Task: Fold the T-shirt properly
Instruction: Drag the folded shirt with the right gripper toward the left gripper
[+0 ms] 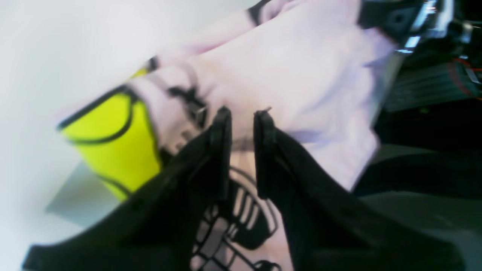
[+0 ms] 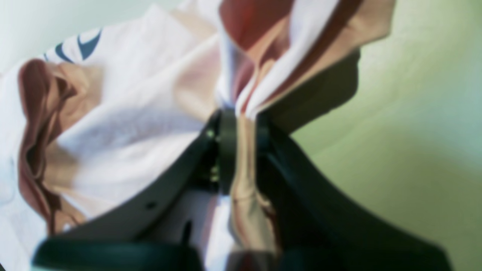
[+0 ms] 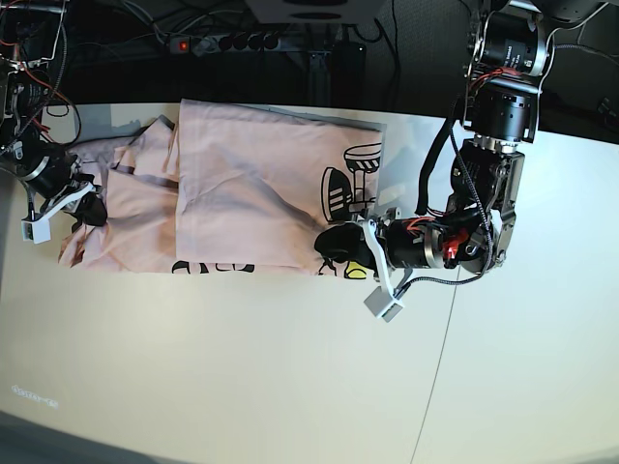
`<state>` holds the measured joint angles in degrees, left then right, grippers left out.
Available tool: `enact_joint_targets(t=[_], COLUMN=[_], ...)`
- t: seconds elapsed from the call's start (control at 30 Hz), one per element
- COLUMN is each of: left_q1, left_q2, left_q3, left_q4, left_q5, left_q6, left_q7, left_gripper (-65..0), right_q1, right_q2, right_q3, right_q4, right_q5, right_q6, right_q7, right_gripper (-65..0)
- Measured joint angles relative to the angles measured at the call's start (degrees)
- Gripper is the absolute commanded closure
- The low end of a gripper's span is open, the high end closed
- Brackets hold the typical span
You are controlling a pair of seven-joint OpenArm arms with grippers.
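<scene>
The T-shirt (image 3: pixel 242 184) lies partly folded across the table (image 3: pixel 290 367) toward twelve o'clock, print showing along its near edge. At its three o'clock end the left gripper (image 1: pixel 243 116) hovers over the pink cloth beside the yellow print. At nine o'clock, the right gripper (image 2: pixel 244 120) is pressed together on a bunched fold.

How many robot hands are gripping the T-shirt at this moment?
1. The left hand hovers over the T-shirt at its printed edge; the right hand pinches bunched cloth at the opposite end.
</scene>
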<state>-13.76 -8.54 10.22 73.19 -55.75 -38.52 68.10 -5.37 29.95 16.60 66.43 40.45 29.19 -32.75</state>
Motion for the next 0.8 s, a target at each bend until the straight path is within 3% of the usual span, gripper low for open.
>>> enact_joint_targets(t=[0.13, 0.23, 0.5, 0.8], left_q1=[-2.3, -2.6, 0.7, 6.2], left_q2=[-0.1, -1.4, -6.9, -6.7], left_q3=[0.0, 0.1, 0.0, 0.0], left_q4=[0.0, 0.0, 0.0, 0.0], left_q5=[-5.2, -7.8, -8.0, -8.1], left_q6=[0.0, 0.0, 0.0, -0.1], left_q7=[5.7, 6.3, 6.5, 6.6], left_gripper=[-11.3, -11.3, -11.3, -11.3], right_q1=[0.6, 0.4, 0.0, -0.2], right_q2=[1.5, 3.2, 8.1, 10.0], right_q3=[0.8, 3.3, 9.8, 11.2], right_q4=[0.0, -0.1, -4.4, -6.1], right_q5=[-1.5, -3.5, -5.3, 0.7], right_q6=[0.0, 0.0, 0.0, 0.1], right_q7=[-0.5, -1.6, -3.3, -4.6], right_gripper=[0.0, 0.0, 0.0, 0.0])
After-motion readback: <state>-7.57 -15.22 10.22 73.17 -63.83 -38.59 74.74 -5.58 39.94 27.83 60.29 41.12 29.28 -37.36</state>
